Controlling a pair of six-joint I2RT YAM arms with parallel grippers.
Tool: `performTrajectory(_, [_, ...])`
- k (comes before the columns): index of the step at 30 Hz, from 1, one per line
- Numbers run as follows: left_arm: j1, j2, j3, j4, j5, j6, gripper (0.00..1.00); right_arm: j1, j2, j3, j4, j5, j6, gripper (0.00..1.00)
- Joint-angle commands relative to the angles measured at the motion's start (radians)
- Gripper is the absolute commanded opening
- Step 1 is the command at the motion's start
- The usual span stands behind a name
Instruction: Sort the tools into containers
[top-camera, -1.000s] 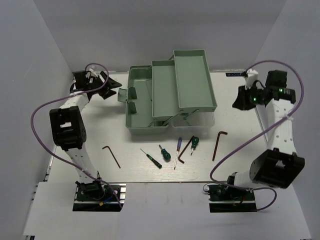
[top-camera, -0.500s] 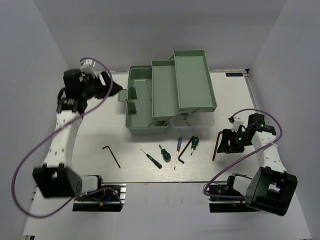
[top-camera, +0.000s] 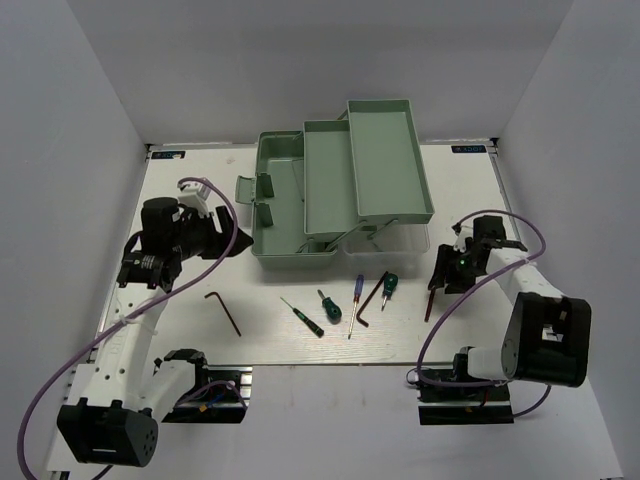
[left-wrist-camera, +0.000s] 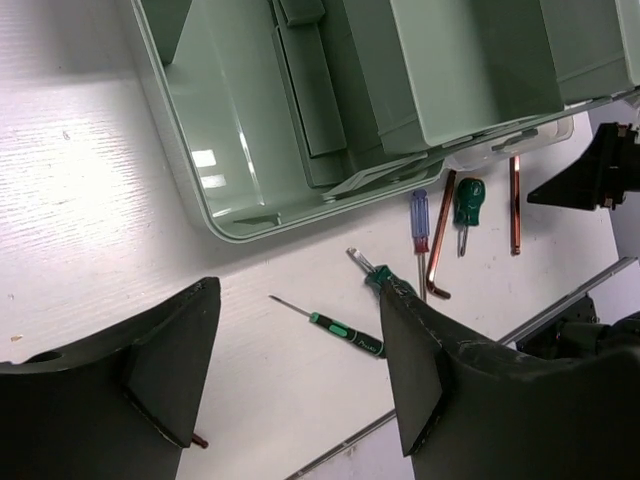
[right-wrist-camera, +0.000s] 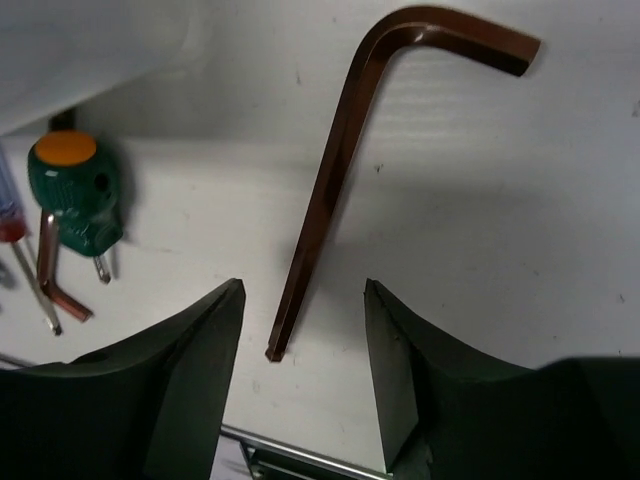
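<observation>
Right gripper (right-wrist-camera: 302, 340) dropped low over table (top-camera: 470, 330), jaws wide astride right hex key (right-wrist-camera: 320, 200), not touching it; stubby green screwdriver (right-wrist-camera: 75, 195) nearby. Left gripper (left-wrist-camera: 297, 340) raised beside toolbox (top-camera: 275, 250), wide, empty.

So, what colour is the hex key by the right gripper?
Hex key: dark reddish-brown, best in right wrist view.

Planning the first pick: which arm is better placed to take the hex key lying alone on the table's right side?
Right. The right arm's fingers stand open over that hex key, framing its long shank's end. The left arm's fingers hang open beside the left end of the toolbox, far from it.
</observation>
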Motion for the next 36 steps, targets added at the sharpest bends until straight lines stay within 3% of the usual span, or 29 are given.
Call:
performTrajectory(1, [-0.015,-0.022,0.015,-0.02,-0.008,0.02,0.75,0.041,0.012,-0.007,0.097,0.114,0.075,0.56])
performTrajectory(6, [-0.035,-0.022,0.015,-0.02,0.015,0.02,0.75,0.102,0.063,-0.011,0.114,0.179,0.135,0.54])
performTrajectory(11, [-0.076,0.021,0.025,-0.002,0.035,0.029,0.72,0.171,0.109,-0.007,0.107,0.339,0.196,0.37])
performTrajectory(17, [-0.174,0.116,0.08,0.016,0.013,0.038,0.71,0.174,0.124,-0.045,0.08,0.357,0.241,0.25])
performTrajectory(23, [-0.327,0.196,0.112,0.062,-0.057,0.02,0.71,0.144,0.089,-0.001,0.014,0.391,0.271,0.0])
performTrajectory(30, [-0.544,0.322,0.179,0.084,-0.152,0.02,0.71,0.048,-0.041,0.166,-0.089,0.423,0.245,0.0])
performTrajectory(36, [-0.688,0.395,0.209,0.098,-0.2,0.049,0.71,-0.031,-0.138,0.367,-0.046,0.394,0.167,0.0])
